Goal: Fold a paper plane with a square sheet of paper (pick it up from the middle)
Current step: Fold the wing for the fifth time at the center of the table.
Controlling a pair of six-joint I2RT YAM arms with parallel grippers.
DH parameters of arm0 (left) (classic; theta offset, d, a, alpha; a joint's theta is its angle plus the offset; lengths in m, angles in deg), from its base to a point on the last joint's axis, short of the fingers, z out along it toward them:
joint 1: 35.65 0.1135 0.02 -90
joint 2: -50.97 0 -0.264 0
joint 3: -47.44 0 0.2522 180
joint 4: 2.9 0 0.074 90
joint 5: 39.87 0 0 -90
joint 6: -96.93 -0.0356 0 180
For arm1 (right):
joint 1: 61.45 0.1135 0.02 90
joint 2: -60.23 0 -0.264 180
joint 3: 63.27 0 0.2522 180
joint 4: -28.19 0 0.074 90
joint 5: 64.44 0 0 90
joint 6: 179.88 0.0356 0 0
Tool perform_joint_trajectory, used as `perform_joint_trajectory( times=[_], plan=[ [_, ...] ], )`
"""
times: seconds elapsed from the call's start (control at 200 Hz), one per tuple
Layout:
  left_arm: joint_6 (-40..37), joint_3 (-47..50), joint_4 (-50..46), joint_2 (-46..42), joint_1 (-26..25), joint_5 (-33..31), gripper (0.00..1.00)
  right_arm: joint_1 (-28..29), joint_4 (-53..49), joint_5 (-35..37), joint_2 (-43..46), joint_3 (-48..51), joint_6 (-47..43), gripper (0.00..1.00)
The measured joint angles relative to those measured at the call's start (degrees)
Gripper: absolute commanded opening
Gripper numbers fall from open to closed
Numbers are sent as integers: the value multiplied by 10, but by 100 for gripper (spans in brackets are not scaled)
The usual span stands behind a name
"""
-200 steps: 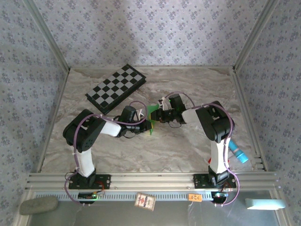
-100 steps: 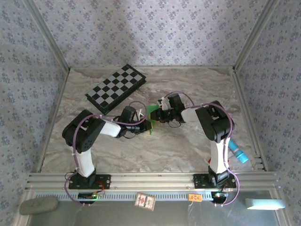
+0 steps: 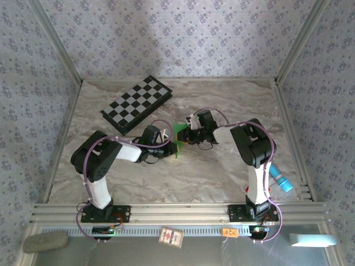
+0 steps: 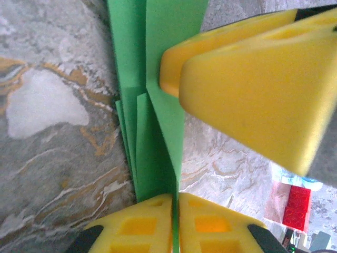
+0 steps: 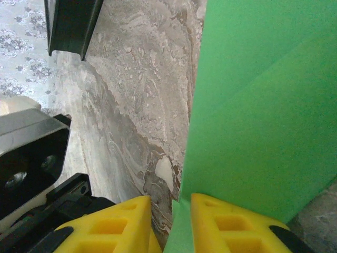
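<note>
Paper plane (image 4: pixel 152 147): bright green, creased

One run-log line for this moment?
left claw: shut on paper plane | right claw: straddles its edge, grip unclear | paper: several folded layers

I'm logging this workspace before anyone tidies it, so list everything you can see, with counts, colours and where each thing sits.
paper plane: one, bright green, mid-table between the claws
checkered board: one, black and white, far left of the table
tube: one, blue, right table edge
lump: one, grey, near-left corner below the rail
block: one, pale, near-right corner below the rail
card: one, brownish, front rail
tag: one, orange, front rail
table: one, grey marbled
left claw: one, yellow fingers, shut on the plane
right claw: one, yellow fingers, paper between them
</note>
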Motion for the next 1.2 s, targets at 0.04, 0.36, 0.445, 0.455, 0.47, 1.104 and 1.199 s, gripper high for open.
perform_joint_trajectory(
  times=[0.04, 0.36, 0.445, 0.455, 0.47, 1.104, 1.199],
  plan=[
    [0, 2, -6, -5, 0, -1, 11, 2, -6, 3, 0, -3, 0, 25],
    [-1, 14, -95, -64, -2, -31, 23, 16, -56, 38, -2, -29, 0, 22],
    [-2, 15, -130, -98, -2, -50, 23, 19, -67, 46, -2, -34, -1, 22],
    [-2, 15, -133, -102, -2, -51, 23, 19, -68, 46, -2, -35, -1, 22],
    [-2, 15, -136, -107, -2, -53, 23, 19, -70, 47, -2, -36, -1, 22],
    [18, -33, -76, -54, -7, -24, 16, 26, -112, 63, -2, -54, -2, 20],
    [17, -42, -78, -50, -8, -22, 16, 26, -120, 64, -2, -57, -2, 20]
  ],
)
